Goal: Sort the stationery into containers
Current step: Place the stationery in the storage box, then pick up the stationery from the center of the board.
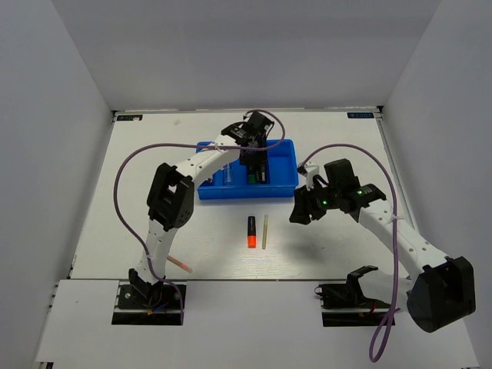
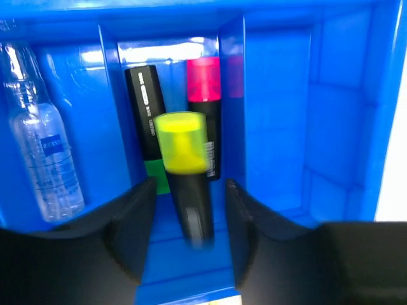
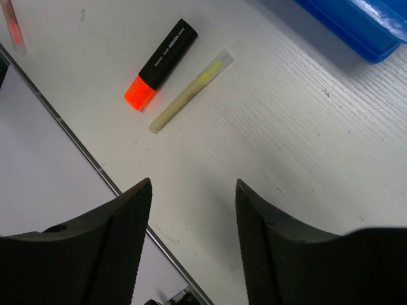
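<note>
- Left claw (image 2: 189,190) filled the bottom of the left wrist view. Its jaws stood apart, a sliver of blue showed on either side of the yellow highlighter (image 2: 184,165), and it gripped nothing.
- That highlighter appeared blurred, cap uppermost, in the middle compartment of the blue tray (image 2: 280,114). It overlapped the green-tipped highlighter (image 2: 147,114) and the pink-capped tube (image 2: 203,95).
- A clear bottle (image 2: 44,152) occupied the compartment at the left of the frame.
- Step in hand, as judged: depositing the yellow highlighter. Best practice was to hold the jaws wide and lift straight up between the dividers, so that neither finger snagged the cap or a wall.
- Right claw (image 3: 192,190) hovered spread and empty over the tabletop (image 3: 305,159).
- In the upper left of the right wrist view, the orange highlighter (image 3: 160,63) and the beige stick (image 3: 191,89) lay side by side, not touching.
- Bare tabletop surrounded both items, and the tray corner at upper right was well apart.
- At lower left, the tabletop edge ran diagonally near the orange tip. The pink-orange stick (image 3: 13,25) lay by that edge, so an approach from the open side looked safer.
</note>
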You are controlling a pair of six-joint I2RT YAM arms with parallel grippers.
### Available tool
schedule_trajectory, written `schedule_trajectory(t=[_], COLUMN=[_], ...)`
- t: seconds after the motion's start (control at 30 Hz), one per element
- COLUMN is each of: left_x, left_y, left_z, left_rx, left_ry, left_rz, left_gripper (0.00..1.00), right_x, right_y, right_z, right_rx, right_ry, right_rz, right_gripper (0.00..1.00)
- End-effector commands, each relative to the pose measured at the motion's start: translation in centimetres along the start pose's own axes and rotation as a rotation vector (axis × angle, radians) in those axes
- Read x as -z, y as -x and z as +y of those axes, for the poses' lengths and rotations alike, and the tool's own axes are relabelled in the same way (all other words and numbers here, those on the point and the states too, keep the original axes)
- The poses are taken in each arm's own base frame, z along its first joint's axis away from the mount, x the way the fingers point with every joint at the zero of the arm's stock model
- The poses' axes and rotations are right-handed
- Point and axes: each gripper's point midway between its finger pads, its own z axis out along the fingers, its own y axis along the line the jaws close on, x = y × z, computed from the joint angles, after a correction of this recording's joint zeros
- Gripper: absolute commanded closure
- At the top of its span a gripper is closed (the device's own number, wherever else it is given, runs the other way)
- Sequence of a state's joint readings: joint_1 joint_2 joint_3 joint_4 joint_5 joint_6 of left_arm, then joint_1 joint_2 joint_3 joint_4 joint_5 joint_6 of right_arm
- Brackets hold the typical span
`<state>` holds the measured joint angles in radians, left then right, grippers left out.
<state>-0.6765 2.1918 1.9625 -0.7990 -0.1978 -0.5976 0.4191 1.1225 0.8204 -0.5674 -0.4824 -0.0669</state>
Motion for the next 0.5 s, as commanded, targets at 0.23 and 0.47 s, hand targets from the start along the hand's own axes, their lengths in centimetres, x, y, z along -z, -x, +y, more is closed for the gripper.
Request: schedule_trajectory(t=[0.23, 0.47], left_x=[5.6, 17.0], left_y=[3.1, 0.3], left_z=[-1.6, 4.5], left_rx=[0.019, -0.015], left_ry=[-0.140, -0.041], left_rz=[-0.085, -0.270], left_gripper=[0.44, 0.72], right_x=[-1.8, -5.8], right_y=[0.5, 1.8], right_z=[1.6, 4.1], right_rx=[-0.037, -0.001], right_ry=[0.126, 0.121], right_rz=[0.036, 0.139], right_gripper=[0.57, 0.72])
